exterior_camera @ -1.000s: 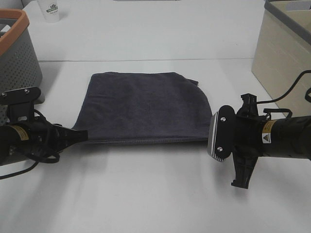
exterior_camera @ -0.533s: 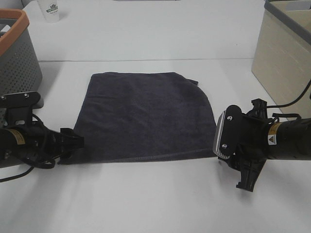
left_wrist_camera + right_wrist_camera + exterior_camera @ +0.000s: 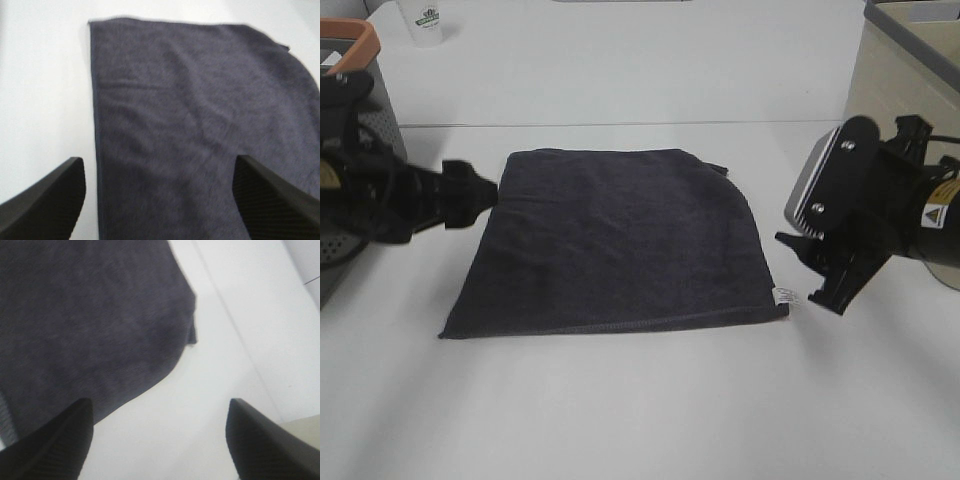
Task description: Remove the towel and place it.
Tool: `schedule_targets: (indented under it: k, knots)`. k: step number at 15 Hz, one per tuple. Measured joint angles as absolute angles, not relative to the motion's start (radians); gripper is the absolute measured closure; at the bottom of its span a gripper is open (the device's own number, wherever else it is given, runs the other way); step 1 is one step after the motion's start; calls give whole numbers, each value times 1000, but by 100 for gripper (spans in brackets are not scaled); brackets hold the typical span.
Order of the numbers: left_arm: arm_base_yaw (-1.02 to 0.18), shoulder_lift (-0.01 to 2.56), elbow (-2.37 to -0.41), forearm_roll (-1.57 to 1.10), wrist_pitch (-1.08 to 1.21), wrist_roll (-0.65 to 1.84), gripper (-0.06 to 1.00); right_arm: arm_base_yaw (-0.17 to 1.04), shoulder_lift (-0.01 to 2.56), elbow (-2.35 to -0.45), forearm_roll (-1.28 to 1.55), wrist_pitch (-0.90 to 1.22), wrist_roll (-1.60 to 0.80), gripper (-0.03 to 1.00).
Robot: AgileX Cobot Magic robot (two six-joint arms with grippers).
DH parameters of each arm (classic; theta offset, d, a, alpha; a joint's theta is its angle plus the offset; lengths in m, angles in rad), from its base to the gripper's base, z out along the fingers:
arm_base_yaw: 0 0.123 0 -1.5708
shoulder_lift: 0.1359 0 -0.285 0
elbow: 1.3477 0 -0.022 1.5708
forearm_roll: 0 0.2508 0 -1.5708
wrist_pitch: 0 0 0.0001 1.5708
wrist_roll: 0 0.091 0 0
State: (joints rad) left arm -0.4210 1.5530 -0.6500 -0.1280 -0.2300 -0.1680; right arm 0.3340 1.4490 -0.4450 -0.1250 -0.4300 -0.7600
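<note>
You had the towel (image 3: 620,240) lying flat on the white table (image 3: 640,410), its stitched near hem straight and its white tag (image 3: 785,296) at the near right corner. Your left gripper (image 3: 470,193) hung spread and empty beside the left edge; your right gripper (image 3: 815,270), also wide and empty, hung off the right edge, with bare tabletop around.

The cup (image 3: 425,20) logo and right arm's warning sticker (image 3: 932,213) are too small to read.

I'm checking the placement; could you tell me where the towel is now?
In the exterior high view, the towel lies flat mid-table, between the left gripper and right gripper.
</note>
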Motion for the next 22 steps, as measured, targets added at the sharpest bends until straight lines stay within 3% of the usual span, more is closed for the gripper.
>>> schedule_targets:
  k: [5,7,9,11,12,16,19,22]
  knots:
    - [-388,1549,-1079,-81,188,-74,20,334,1311,-502,291,-535,-761,25]
    - [-333,1549,-1248,-6,363,-83,20,333,1284,-629,593,-512,-761,26]
    - [-264,1549,-1386,97,534,-129,20,307,1295,-820,828,-280,-781,27]
    - [-198,1549,-1479,142,677,-144,20,223,1382,-1039,894,112,-794,27]
    - [-160,1549,-1520,137,758,-140,20,166,1484,-1239,857,458,-766,28]
    - [-89,1549,-1562,-7,915,-50,20,149,1704,-1702,388,1002,-377,29]
    - [-76,1543,-1570,-51,973,-37,21,148,1756,-1869,88,1192,-211,30]
    - [-76,1521,-1570,-49,1029,-45,21,148,1748,-1874,-36,1209,-159,30]
